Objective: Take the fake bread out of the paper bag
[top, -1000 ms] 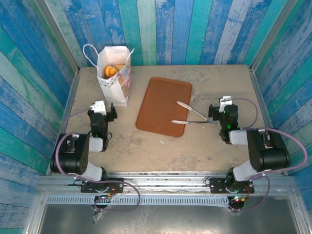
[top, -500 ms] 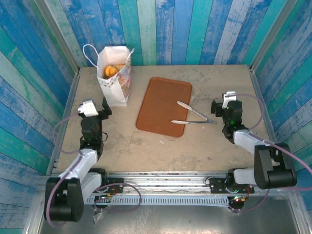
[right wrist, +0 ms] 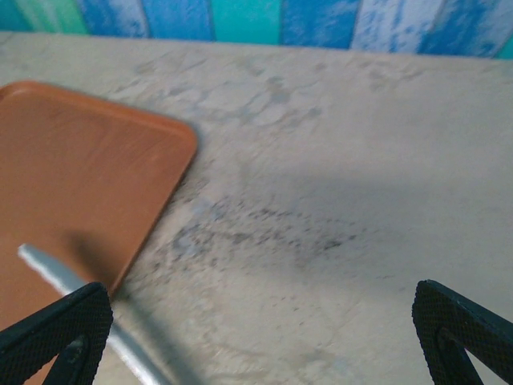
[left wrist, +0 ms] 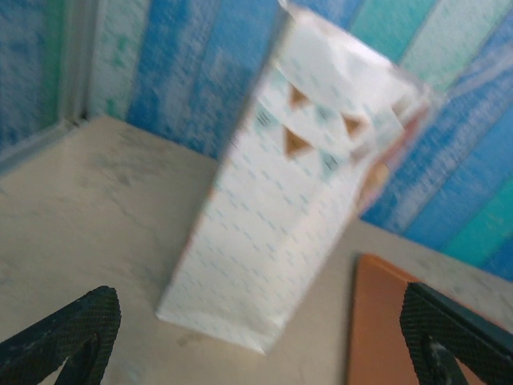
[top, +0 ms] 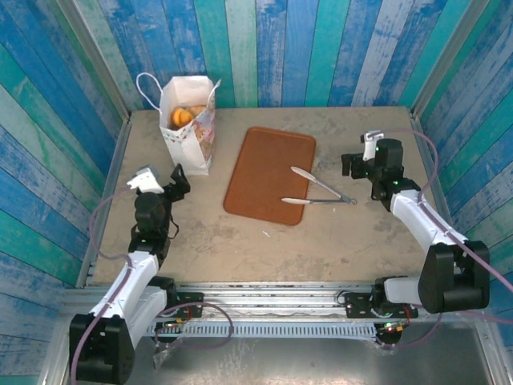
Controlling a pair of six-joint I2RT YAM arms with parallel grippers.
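Your left gripper [top: 179, 180] is released, its fingers spread wide with nothing between them. It sits near the tabletop's [top: 337, 233] left edge, just on the near side of the paper bag [top: 188, 128] and not touching it. Your right gripper [top: 350, 164] is also spread and empty, toward the right edge and near the hinged end of the metal tongs [top: 321, 188].

From above you look straight into the bag's open mouth, where the fake bread [top: 183, 116] shows as golden-orange lumps; how many pieces there are cannot be told. The left wrist view, with your left gripper [left wrist: 256, 341] at its lower edge, gives you the bag [left wrist: 280, 216] from the side, blurred, with its base flat on the tabletop and the brown tray [left wrist: 377, 321] to its right.

The bag stands upright by the far-left corner, long axis vertical, mouth up, with one cord handle [top: 148, 84] looped out to the left.

In the right wrist view, your right gripper [right wrist: 256, 337] looks across bare tabletop, with a tray [right wrist: 80, 176] corner and a tong arm [right wrist: 80, 289] at its left.

A bare strip separates bag and tray [top: 268, 172]. The near half of the tabletop lies open.
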